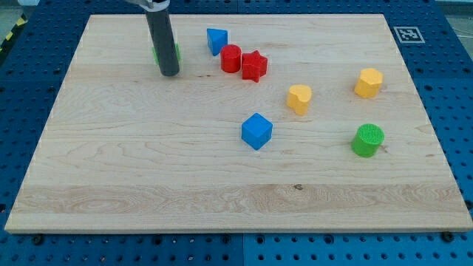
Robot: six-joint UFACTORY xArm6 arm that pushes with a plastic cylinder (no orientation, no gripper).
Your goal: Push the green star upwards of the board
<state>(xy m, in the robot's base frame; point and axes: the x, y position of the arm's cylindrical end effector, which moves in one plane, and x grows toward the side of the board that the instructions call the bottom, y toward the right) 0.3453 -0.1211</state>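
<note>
Wooden board (148, 170) on blue pegboard table (458, 96), blocks scattered.

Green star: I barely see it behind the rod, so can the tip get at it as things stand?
Probably yes: my tip sits right at the green star, just below it, with nothing between them.

No readable words, brand names or numbers are seen anywhere. The only sign is a small square black-and-white fiducial marker (407, 34), printed on a white patch at the corner of the pale wooden board (222, 177) toward the view's top right. Its pattern is made of black blocks and cannot be read as letters or digits.
</note>
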